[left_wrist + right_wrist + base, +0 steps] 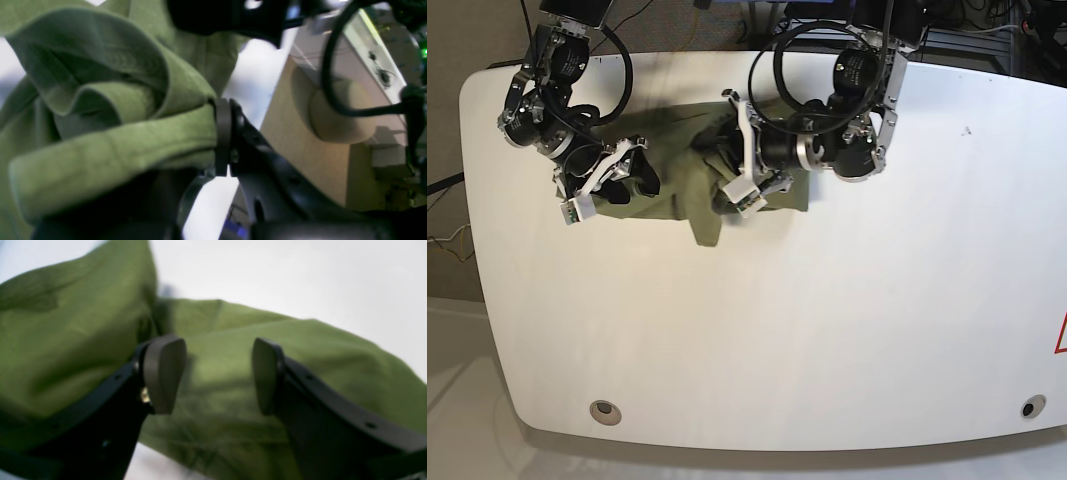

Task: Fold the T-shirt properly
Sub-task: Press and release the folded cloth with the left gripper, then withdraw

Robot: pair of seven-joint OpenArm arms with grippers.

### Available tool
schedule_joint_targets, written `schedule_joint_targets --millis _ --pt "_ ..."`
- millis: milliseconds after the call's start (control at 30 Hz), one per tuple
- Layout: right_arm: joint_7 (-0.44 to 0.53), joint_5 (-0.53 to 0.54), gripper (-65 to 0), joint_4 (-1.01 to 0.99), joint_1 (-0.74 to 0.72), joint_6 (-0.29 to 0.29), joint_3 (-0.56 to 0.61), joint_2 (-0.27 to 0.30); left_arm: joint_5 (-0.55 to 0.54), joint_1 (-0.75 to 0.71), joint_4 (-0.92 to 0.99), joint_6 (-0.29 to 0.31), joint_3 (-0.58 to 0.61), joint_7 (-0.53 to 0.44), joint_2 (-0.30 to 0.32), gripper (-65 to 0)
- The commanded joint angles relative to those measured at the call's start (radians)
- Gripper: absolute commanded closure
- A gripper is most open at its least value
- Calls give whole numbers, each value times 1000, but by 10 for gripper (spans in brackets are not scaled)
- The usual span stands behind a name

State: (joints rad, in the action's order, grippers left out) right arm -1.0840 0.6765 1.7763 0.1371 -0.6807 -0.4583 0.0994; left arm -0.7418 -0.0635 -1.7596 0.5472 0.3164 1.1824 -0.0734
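While your left gripper (223,140) pinches the T-shirt (677,195) at twelve o'clock for folding, your right gripper (218,375) hovers spread.

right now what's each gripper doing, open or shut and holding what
left gripper: shut on a fold of the T-shirt.
right gripper: open, poised over the T-shirt, holding nothing.

T-shirt (677,185) is lying bunched on the table (847,320), toward its far edge, left of centre. In base view, right gripper (617,170) is sitting over the shirt's left end, left gripper (727,170) over its right part w/ a fold between its jaws. Grippers are sitting apart, shirt spanning between.
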Motion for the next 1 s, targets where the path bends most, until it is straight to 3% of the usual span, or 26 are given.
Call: schedule_joint_targets --millis 0,133,200,400,967 --pt "20 15 -343 20 -6 -4 -2 7 -27 13 -19 3 9 -8 -27 -74" --pt "21 14 -343 18 -6 -5 -3 7 -32 11 -15 -4 16 5 -31 -166" --pt "20 16 -347 16 -6 -10 -5 8 -45 8 -11 -5 2 24 -20 -285" --pt "19 13 -347 14 -6 -11 -3 7 -74 10 -10 -10 14 5 -13 -410" --pt "14 15 -357 16 -15 -7 -7 14 -76 62 -4 4 51 -11 -27 -369"
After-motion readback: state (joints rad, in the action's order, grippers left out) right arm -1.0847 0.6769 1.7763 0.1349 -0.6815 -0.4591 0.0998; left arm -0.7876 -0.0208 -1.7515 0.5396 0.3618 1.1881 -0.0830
